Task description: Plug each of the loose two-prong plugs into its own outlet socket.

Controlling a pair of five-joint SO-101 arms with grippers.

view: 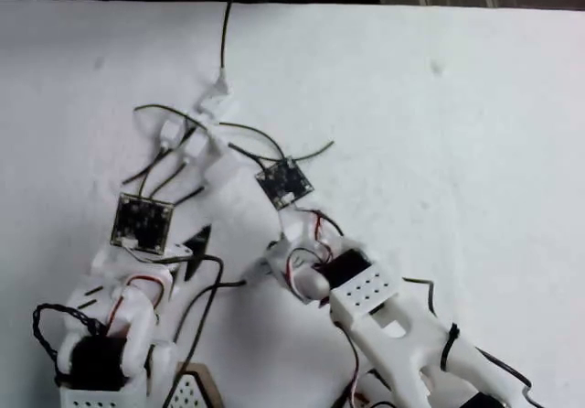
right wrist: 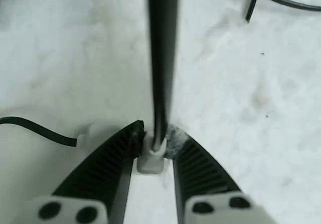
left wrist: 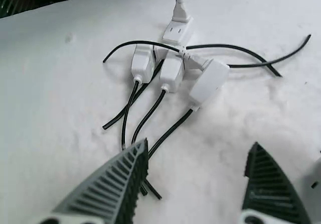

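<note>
Carry step, seemingly: clamped on a plug (right wrist: pixel 150 160) with the right claw (right wrist: pixel 153 132), spread open at the left claw (left wrist: pixel 199 146), next needing prongs squared to a free socket (left wrist: pixel 176 30).

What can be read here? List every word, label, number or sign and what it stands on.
None can be read.
The white plastic outlet block and the white two-prong plugs show blank faces.
The white plug with a black cord in the right hand shows no print.
The dark square circuit boards carry specks too small to read.
</note>
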